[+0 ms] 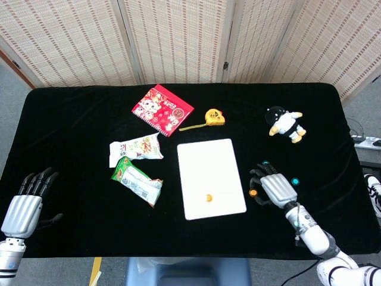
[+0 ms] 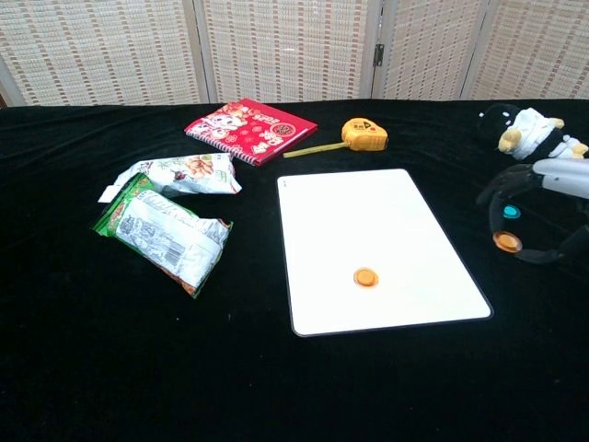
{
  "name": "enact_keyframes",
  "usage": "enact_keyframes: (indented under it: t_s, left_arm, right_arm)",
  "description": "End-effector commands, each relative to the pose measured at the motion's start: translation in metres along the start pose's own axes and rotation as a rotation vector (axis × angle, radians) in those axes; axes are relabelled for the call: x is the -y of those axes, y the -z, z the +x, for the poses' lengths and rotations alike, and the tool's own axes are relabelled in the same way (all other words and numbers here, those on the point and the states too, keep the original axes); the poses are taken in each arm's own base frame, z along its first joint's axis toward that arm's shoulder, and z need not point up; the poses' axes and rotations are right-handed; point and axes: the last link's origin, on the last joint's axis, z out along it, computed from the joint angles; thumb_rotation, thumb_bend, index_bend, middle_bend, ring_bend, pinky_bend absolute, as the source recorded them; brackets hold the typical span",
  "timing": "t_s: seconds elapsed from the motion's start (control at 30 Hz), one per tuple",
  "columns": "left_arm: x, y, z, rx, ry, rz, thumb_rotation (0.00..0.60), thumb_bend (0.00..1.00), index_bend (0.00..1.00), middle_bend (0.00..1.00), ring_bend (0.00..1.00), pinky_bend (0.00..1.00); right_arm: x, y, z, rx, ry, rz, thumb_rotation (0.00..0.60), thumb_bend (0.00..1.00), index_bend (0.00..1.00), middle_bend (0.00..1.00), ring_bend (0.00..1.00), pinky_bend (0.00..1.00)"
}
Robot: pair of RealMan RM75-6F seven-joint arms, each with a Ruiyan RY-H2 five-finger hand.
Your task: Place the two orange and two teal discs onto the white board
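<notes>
The white board lies mid-table with one orange disc on its near part. My right hand hovers just right of the board's right edge and pinches the second orange disc at its fingertips. One teal disc lies on the black cloth right behind those fingers, partly hidden. The other teal disc lies beside the hand's right side. My left hand hovers over the near left table edge, fingers apart, holding nothing.
A red notebook, a yellow tape measure and a plush toy lie along the far side. Two snack packets sit left of the board. A folding screen stands behind the table.
</notes>
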Motion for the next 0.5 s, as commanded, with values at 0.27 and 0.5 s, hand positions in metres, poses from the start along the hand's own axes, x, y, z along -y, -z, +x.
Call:
enact_keyframes:
  t_s: [0.27,0.5]
  left_arm:
    - [0.001,0.0,-0.004,0.008,0.003,0.002,0.6,0.15,0.04,0.05,0.1,0.0]
    - [0.001,-0.002,-0.005,0.009,0.006,-0.001,0.6,0.15,0.04,0.05,0.1,0.0]
  right_arm:
    - [0.044,-0.031,-0.015,0.038,0.028,0.088,0.6,0.27,0.49,0.16,0.0,0.0]
    - [0.06,-0.041,-0.022,0.042,0.052,0.107,0.6,0.27,0.49,0.15,0.0,0.0]
